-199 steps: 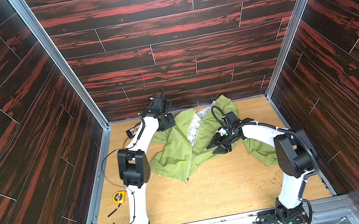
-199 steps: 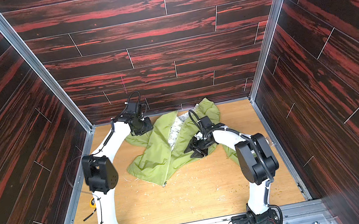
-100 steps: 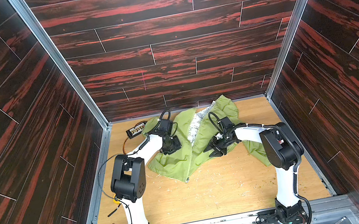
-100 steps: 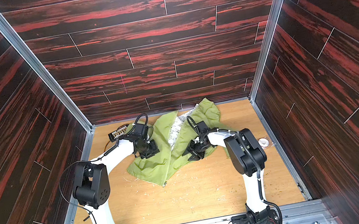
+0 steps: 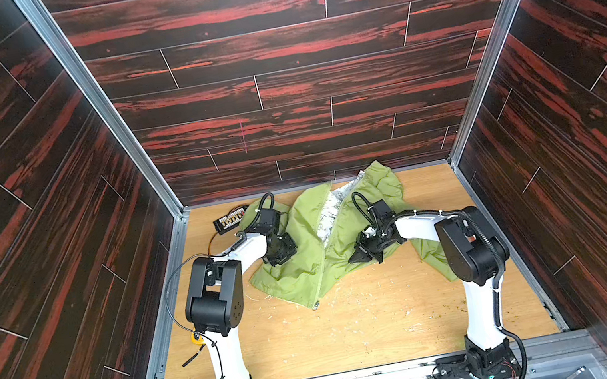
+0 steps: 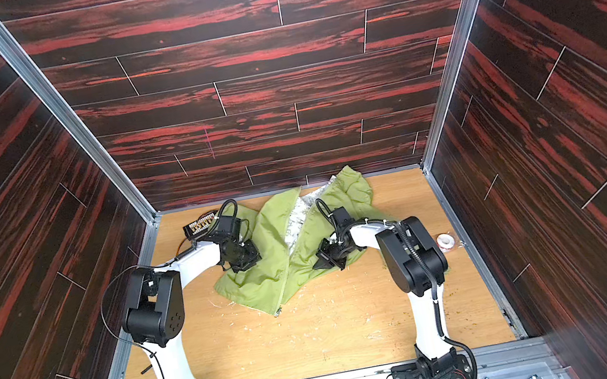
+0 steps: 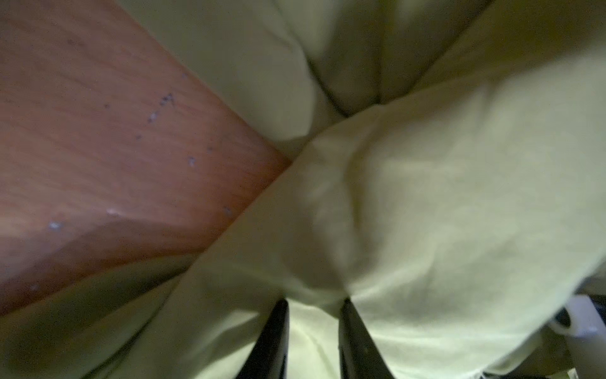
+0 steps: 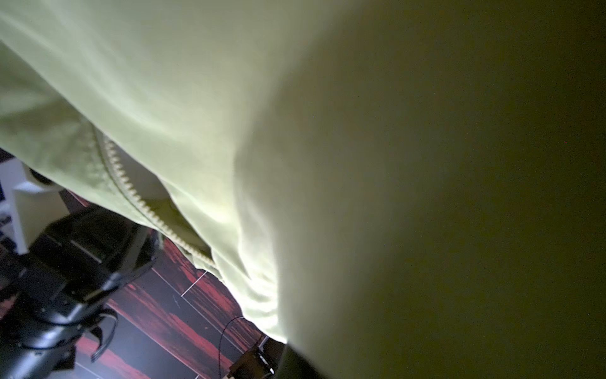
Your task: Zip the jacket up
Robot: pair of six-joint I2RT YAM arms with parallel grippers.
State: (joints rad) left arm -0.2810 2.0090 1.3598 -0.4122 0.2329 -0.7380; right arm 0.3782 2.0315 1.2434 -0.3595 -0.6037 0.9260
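Jacket (image 5: 299, 271) fabric could slip from the left gripper's (image 7: 313, 305) pinch, or the clamped-shut right gripper (image 5: 362, 256) may hold nothing, leaving the zipper (image 8: 131, 193) slack.

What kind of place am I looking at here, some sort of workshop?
Most likely a robot test booth: a left arm and right arm bolted to a metal rail, dark wood-print panels walling in a wooden table, and a green jacket laid out between them.

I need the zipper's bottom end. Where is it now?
In both top views, the zipper's bottom end sits at the jacket's nearest hem corner, roughly centred on the table.
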